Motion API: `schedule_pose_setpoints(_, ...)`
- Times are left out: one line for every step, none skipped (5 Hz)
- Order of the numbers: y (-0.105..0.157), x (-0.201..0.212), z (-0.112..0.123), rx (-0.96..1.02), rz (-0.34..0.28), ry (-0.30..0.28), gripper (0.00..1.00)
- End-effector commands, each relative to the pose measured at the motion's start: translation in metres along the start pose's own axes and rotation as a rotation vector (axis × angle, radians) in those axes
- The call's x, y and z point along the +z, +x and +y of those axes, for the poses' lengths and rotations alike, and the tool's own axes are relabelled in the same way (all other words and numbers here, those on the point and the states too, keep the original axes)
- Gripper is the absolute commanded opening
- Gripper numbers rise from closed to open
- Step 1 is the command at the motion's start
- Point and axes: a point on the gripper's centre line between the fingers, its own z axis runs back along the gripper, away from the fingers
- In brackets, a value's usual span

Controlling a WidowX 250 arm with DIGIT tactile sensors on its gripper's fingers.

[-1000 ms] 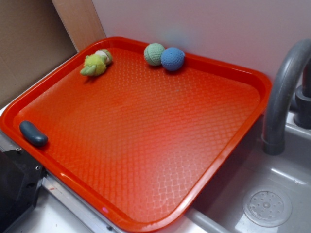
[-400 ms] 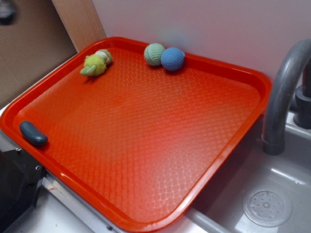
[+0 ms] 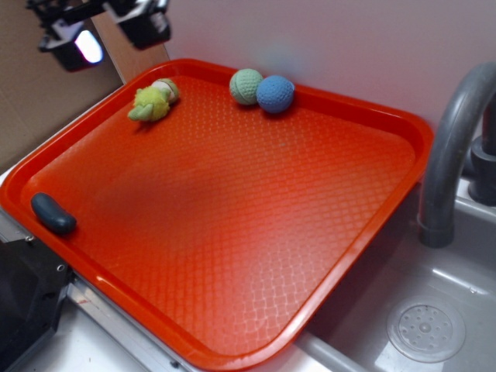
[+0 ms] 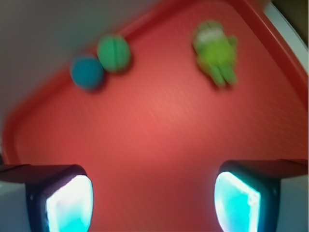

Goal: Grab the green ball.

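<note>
The claw [image 4: 153, 200] stands wide apart and holds nothing; its two fingers occupy the lower left and lower right of the wrist view, with bare red tray surface between them. In the exterior view the claw [image 3: 105, 27] sits at the upper left of the frame, above the tray's far left rim and clear of all objects.

The red tray [image 3: 232, 232] fills most of the exterior frame. A dark blue-grey oblong object [image 3: 53, 214] lies at its near left rim. A fuzzy yellow-green plush toy [image 3: 153, 101] lies toward the far left corner. The green ball [image 3: 246, 86] rests at the far rim, touching the blue ball [image 3: 275, 94] on its right. A grey faucet [image 3: 453, 147] and sink drain [image 3: 425, 331] occupy the right edge.
</note>
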Motion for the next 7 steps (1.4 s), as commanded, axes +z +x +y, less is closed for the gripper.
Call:
schedule_pose_setpoints(0.059,-0.040,0.007,0.027,-0.137,-0.036,1.00)
schedule_pose_setpoints(0.070,-0.048,0.006,0.020,-0.205,-0.029,1.00)
schedule_pose_setpoints(0.080,-0.066,-0.005,0.040,-0.191,-0.049,1.00)
schedule_pose_setpoints(0.087,-0.079,-0.024,-0.033,-0.203,-0.104,1.00)
schedule_pose_setpoints(0.085,-0.092,-0.032,-0.062,-0.210,-0.099,1.00)
schedule_pose_setpoints(0.090,-0.100,-0.042,-0.096,-0.225,-0.115,1.00)
schedule_pose_setpoints(0.093,-0.114,-0.043,-0.120,-0.219,-0.085,1.00)
